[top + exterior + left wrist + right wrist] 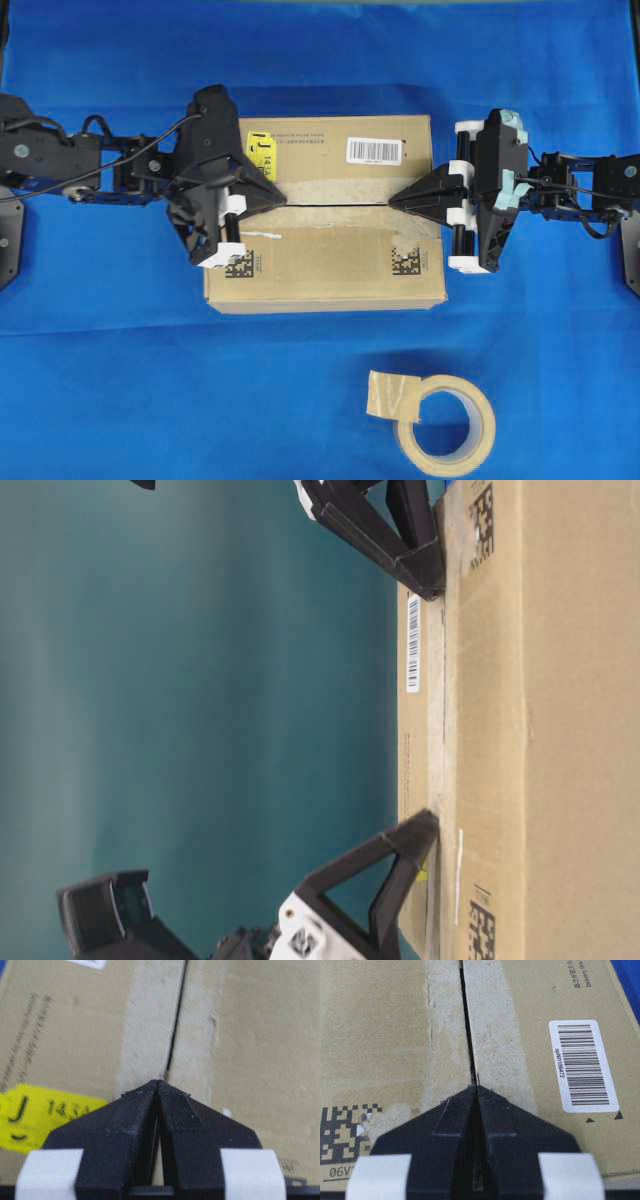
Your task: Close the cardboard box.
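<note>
At the middle of the blue surface [120, 380], slightly toward its far edge, the cardboard box [330, 255] is seen lying flat, top flaps folded down and meeting along a center seam [335, 205]. A yellow sticker [261, 150] and white barcode label [374, 150] are carried on the far flap, QR marks [238, 264] on the near flap. The left hand [284, 194] is pressed together, tip set on the seam at the box's left end. The right hand [392, 200] is likewise pressed together, tip on the seam at the right end. A beige tape roll [445, 422] is placed near the surface's front edge, well apart from the box.
</note>
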Robot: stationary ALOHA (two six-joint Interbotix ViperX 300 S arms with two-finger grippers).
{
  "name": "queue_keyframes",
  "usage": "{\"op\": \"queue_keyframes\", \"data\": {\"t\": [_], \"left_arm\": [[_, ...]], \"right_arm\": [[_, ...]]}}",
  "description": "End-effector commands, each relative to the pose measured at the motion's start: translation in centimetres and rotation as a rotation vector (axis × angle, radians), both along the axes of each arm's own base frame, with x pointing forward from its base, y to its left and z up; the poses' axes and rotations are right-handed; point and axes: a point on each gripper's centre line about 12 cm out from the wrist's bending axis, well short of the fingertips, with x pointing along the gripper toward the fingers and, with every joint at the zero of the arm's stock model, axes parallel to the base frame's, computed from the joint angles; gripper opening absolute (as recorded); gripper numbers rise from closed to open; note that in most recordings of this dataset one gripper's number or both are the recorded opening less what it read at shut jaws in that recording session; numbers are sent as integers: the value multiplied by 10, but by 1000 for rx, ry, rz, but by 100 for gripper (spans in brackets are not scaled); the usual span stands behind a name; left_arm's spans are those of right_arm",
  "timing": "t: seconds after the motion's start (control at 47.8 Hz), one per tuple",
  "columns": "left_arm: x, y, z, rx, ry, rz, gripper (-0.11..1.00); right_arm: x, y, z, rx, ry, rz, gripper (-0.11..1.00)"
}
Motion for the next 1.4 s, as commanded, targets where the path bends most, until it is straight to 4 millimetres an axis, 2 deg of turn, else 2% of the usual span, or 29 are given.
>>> {"op": "queue_keyframes", "data": {"t": [0.0, 0.334, 0.69, 1.087, 1.38], "left_arm": [[-4, -5, 10, 2, -44, -12, 0], [-23, -9, 15, 48, -198, -38, 0], [-58, -12, -8, 91, -352, -50, 0], [-55, -9, -27, 117, -344, -48, 0], [-55, -5, -28, 122, -341, -35, 0]], "right_arm": [[1, -5, 1, 0, -5, -17, 0], [1, -6, 2, -1, -11, -19, 0], [1, -6, 3, -1, -21, -21, 0], [1, -6, 3, 1, -29, -24, 0], [1, -6, 4, 0, -31, -23, 0]]}}
